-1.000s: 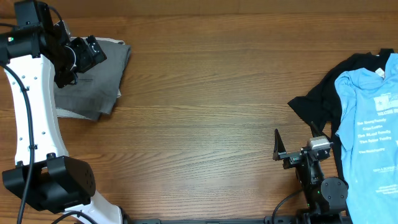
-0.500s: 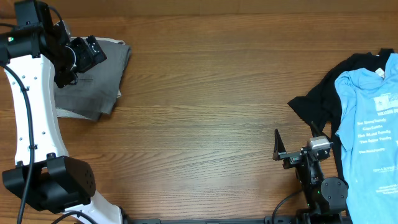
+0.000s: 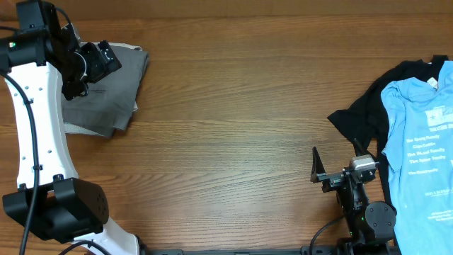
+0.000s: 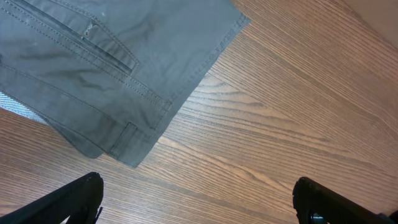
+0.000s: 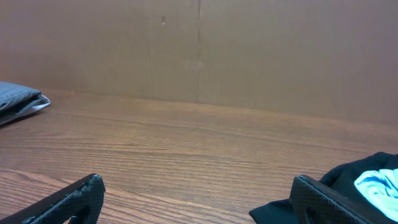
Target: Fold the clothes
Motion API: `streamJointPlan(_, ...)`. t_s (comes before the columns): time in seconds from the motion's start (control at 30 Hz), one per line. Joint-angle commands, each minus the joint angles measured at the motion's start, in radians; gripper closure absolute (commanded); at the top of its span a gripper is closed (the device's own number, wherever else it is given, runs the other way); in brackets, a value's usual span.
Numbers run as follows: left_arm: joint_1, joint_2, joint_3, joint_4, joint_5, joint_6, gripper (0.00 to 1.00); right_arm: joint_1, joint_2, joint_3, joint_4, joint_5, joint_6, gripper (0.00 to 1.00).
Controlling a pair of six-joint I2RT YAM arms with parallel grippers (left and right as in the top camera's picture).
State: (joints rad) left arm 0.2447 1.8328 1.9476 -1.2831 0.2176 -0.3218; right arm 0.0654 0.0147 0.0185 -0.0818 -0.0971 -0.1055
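Viewing the overhead frame, you are finding the grey shorts (image 3: 106, 81) lying folded in the upper left, on the wooden table (image 3: 233, 127). Your left gripper (image 4: 198, 199) is hanging over them, its jaws standing wide apart and holding nothing. In the left wrist view both fingertips are showing at the bottom corners, with bare wood between them. That view is also showing the shorts filling the upper left, a stitched welt pocket (image 4: 115, 56) facing up and a hemmed corner pointing toward the lower middle. A pale garment (image 4: 22, 107) is peeking out from under the shorts at the left edge; what kind it is cannot be told.

Your right gripper (image 5: 199, 196) is sitting low at the bottom right of the overhead frame, jaws likewise spread wide and gripping nothing. It is standing well apart from the shorts, with the broad middle of the table between them. Just beside it, along the right edge of the overhead frame, a light blue T-shirt (image 3: 421, 134) with white print is lying on a black garment (image 3: 361, 113), the black cloth spreading out to the left of the blue. In the right wrist view, black cloth and a scrap of blue are showing at the lower right, and the shorts are appearing as a thin grey stack at the far left, before a plain brown wall (image 5: 199, 50).
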Motion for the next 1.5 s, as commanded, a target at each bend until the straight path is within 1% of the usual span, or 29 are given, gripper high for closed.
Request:
streamJointPlan(0.0, -0.028, -0.119, -0.002, 0.002, 0.008, 0.004, 0.00, -0.005, -0.011, -0.011, 0.006, -0.001, -0.003, 0.00)
streamJointPlan(0.27, -0.111, -0.438, -0.002, 0.001, 0.008, 0.004, 0.00, -0.005, -0.011, -0.011, 0.006, -0.001, -0.003, 0.00)
streamJointPlan(0.3, -0.123, -0.516, -0.002, 0.001, 0.009, 0.004, 0.00, -0.005, -0.011, -0.011, 0.006, -0.001, -0.003, 0.00)
streamJointPlan(0.43, -0.128, -0.655, -0.008, 0.001, 0.009, 0.004, 0.00, -0.005, -0.011, -0.011, 0.006, -0.001, -0.003, 0.00)
streamJointPlan(0.47, -0.127, -0.729, -0.025, 0.001, 0.009, 0.004, 0.00, -0.005, -0.011, -0.011, 0.006, -0.001, -0.003, 0.00)
streamJointPlan(0.53, -0.127, -0.848, -0.090, 0.001, 0.009, 0.004, 0.00, -0.005, -0.011, -0.011, 0.006, -0.001, -0.003, 0.00)
streamJointPlan(0.63, -0.127, -0.950, -0.180, 0.001, 0.009, 0.004, 0.00, -0.005, -0.011, -0.011, 0.006, -0.001, -0.003, 0.00)
streamJointPlan(0.8, -0.127, -1.122, -0.383, 0.000, 0.008, 0.004, 0.00, -0.005, -0.011, -0.011, 0.006, -0.001, -0.003, 0.00)
streamJointPlan(0.9, -0.127, -1.249, -0.574, 0.002, 0.008, 0.004, 0.00, -0.005, -0.011, -0.011, 0.006, -0.001, -0.003, 0.00)
streamJointPlan(1.07, -0.123, -1.375, -0.808, 0.017, 0.002, 0.004, 0.00, -0.005, -0.011, -0.011, 0.006, -0.001, -0.003, 0.00)
streamJointPlan(1.13, -0.117, -1.425, -0.909, 0.062, 0.000, 0.004, 0.00, -0.005, -0.011, -0.011, 0.006, -0.001, -0.003, 0.00)
streamJointPlan(1.27, -0.117, -1.513, -1.098, 0.225, 0.001, 0.004, 0.00, -0.005, -0.011, -0.011, 0.006, -0.001, -0.003, 0.00)
streamJointPlan(1.47, -0.117, -1.632, -1.382, 0.570, 0.013, 0.000, 0.00, -0.005, -0.011, -0.011, 0.006, -0.001, -0.003, 0.00)
